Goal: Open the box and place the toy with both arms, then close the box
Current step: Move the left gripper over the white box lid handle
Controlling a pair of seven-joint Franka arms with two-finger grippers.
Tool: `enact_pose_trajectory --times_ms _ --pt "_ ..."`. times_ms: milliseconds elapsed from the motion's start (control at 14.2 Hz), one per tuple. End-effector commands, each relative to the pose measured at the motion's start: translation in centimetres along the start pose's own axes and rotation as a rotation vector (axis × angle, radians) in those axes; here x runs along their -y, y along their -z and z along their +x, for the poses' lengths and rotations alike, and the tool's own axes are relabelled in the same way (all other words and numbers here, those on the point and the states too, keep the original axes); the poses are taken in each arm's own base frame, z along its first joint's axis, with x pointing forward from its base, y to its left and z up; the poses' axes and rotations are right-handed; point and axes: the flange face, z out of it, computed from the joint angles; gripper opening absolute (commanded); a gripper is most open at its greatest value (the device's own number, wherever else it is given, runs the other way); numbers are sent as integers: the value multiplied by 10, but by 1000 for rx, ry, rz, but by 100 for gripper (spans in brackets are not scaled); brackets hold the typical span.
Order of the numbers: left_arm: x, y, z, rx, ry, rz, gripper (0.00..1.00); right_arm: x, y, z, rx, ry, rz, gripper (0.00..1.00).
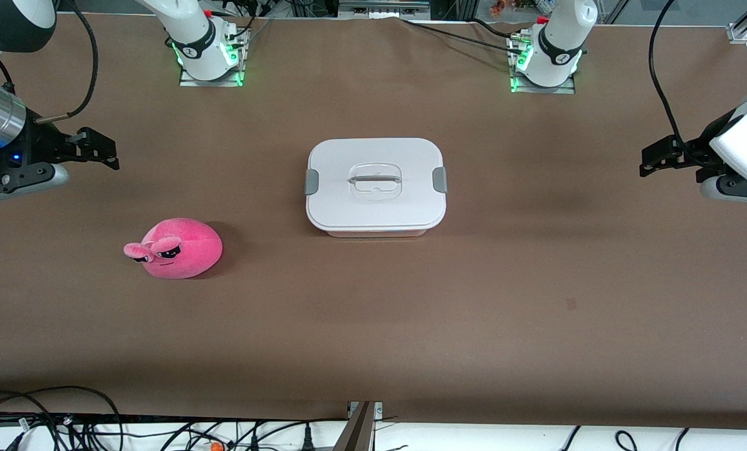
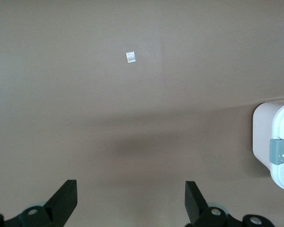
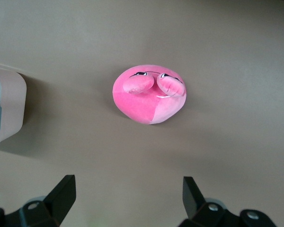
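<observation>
A: While both arms wait at the worktop's point(image 1: 373, 326) ends, what is entered for item one?

B: Box point(image 1: 376, 185): rounded rectangle, white lid shut on a pale base, a grey clip point(image 1: 311, 181) at each short side, clear recessed handle point(image 1: 375, 181) at the lid's centre. It sits mid-worktop and serves as the landmark.

A: Item two?

B: Toy point(image 1: 176, 247): round hot-pink plush, two floppy ears drooping over dark half-lidded eyes. It lies on the worktop toward the right arm's end from the box and somewhat nearer the front camera than the box, well apart from it.

A: The right end effector point(image 1: 101, 152)?

B: Raised over bare worktop toward the right arm's end from the box. Its fingers point(image 3: 61, 193) stand spread wide with nothing between them; its wrist view looks down on the toy and one clipped corner of the box.

A: And the left end effector point(image 1: 654, 160)?

B: Raised over the worktop toward the left arm's end from the box. Fingers point(image 2: 64, 197) likewise spread wide and empty. Its wrist view shows a small pale speck point(image 2: 130, 56) on the worktop and a clipped box corner.
</observation>
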Motion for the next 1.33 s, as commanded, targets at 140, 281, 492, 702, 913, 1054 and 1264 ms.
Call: enact_pose_trajectory --times_ms 140,281,492,702,913,1054,1264 --pt "-3 13 5 -29 -4 -18 100 -2 17 8 -106 -2 -22 100" --pt "-7 5 13 -15 -13 -19 100 -1 16 8 -100 7 -20 100" --pt "-32 2 16 -14 -61 -4 100 -2 15 7 -93 11 -19 100" --pt "-118 -13 20 -14 -242 181 100 -1 15 7 -93 13 -19 100" --pt "-206 -30 16 -34 -385 185 100 -2 15 8 -96 10 -18 100" --pt "-254 -52 9 7 -460 96 100 -2 15 8 -96 11 -18 100" --pt "-316 -90 5 44 -642 -20 100 -2 15 7 -94 11 -19 100"
